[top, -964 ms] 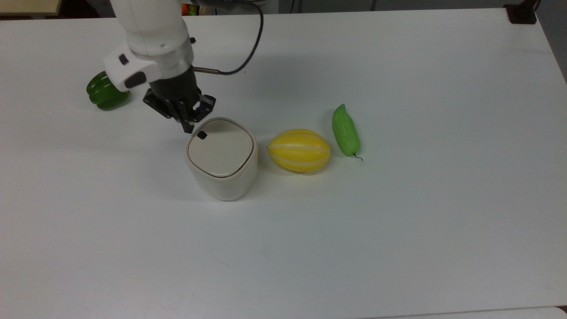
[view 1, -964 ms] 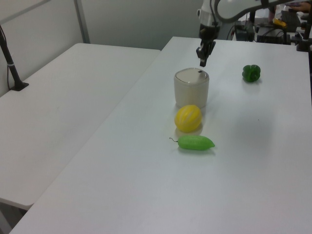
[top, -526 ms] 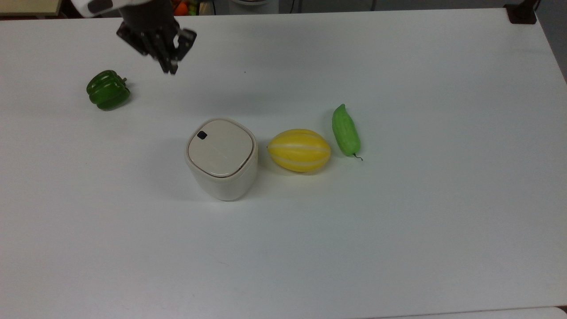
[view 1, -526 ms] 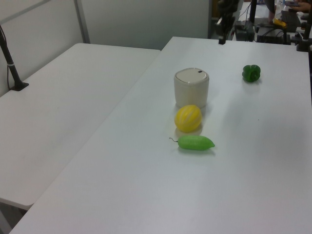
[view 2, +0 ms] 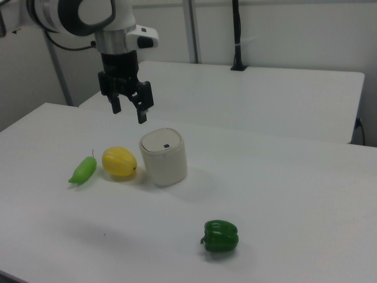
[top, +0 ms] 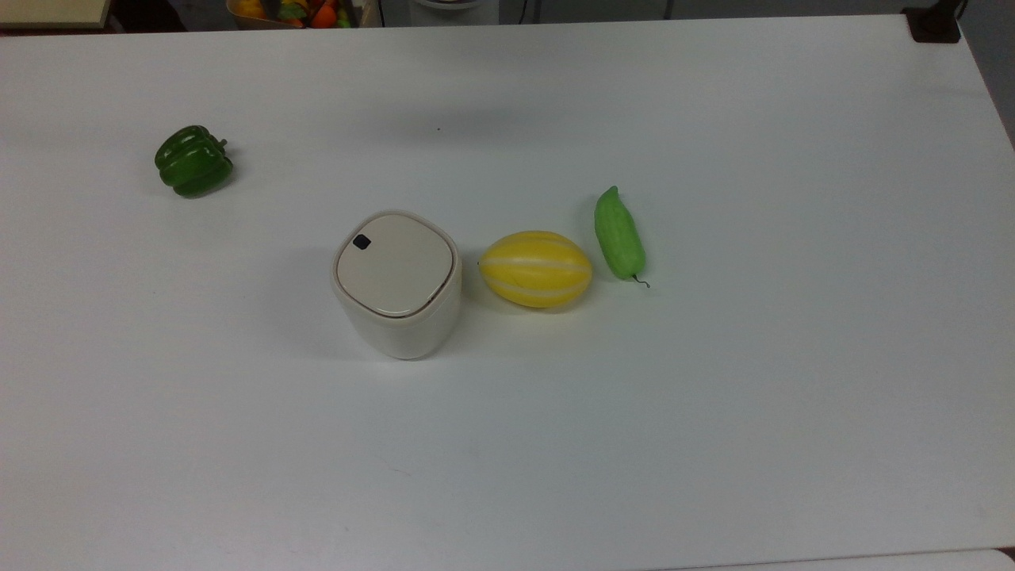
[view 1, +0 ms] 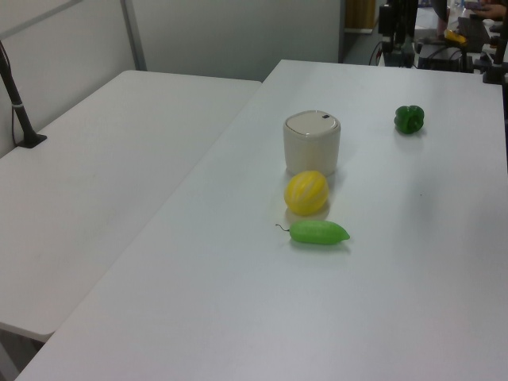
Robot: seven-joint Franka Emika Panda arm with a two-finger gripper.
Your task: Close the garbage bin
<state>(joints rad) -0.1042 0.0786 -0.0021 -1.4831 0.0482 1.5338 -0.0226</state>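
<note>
— Where's the bin point(top: 397, 284)?

— Near the middle of the table point(top: 714, 436), upright, with its beige lid point(top: 396, 264) lying flat and flush in the rim. The black button point(top: 362, 242) sits at one corner of the lid.

— Anything close to it?

— A yellow melon point(top: 536, 269) just beside it, on the top view's right, with a narrow gap between them. Past the melon lies a pale green cucumber point(top: 619, 233), close to it but not touching. In the left view the three run in a row towards the camera: bin point(view 1: 312, 143), melon point(view 1: 306, 193), cucumber point(view 1: 318, 232).

— And the pepper?

— The green pepper point(top: 193, 161) sits well apart, toward the top view's upper left. In the right view it lies nearest the camera point(view 2: 221, 236).

— The gripper?

— In the right view the gripper point(view 2: 130, 109) hangs in the air above the bin point(view 2: 164, 157), a little toward the right view's left, touching nothing. Its fingers point(view 2: 142, 112) stand spread apart, with nothing between them.
</note>
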